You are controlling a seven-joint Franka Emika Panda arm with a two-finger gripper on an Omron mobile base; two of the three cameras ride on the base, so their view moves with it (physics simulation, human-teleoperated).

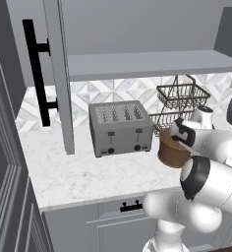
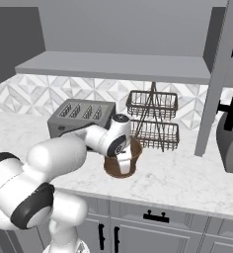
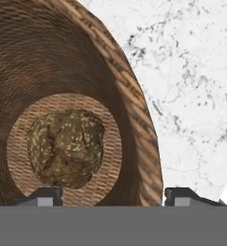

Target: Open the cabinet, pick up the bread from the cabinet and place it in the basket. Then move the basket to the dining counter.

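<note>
Bread (image 3: 65, 148) is already in the basket (image 3: 134, 144), lying on the floor of it directly below the pincer (image 3: 113, 194). Pincer looks down into the basket; one fingertip sits inside the wall, the other outside over the marble tabletop (image 3: 192, 86), so it straddles the rim on one side. Jaws are apart, only the basket wall between them, so not gripping.

From the base cameras the pincer (image 2: 122, 163) is down at the basket's (image 1: 172, 155) mouth, with the toaster (image 1: 120, 127) just beside it and the wire rack (image 2: 153, 121) just behind.

Risks as I see them:
- Wall pinch is off-centre. Lifting by one side will likely tilt the basket, and the bread could roll out.
- Woven wall may flex or slip if the close is shallow. Can't tell how deep the tips are.
- Handle isn't visible here, so it may foul the wrist.
- Tight clearance to toaster and rack on the lift-out; a swing could clip either.
- Open cabinet (image 1: 61, 74) door hangs over the tabletop, in the way of a high exit.
</note>
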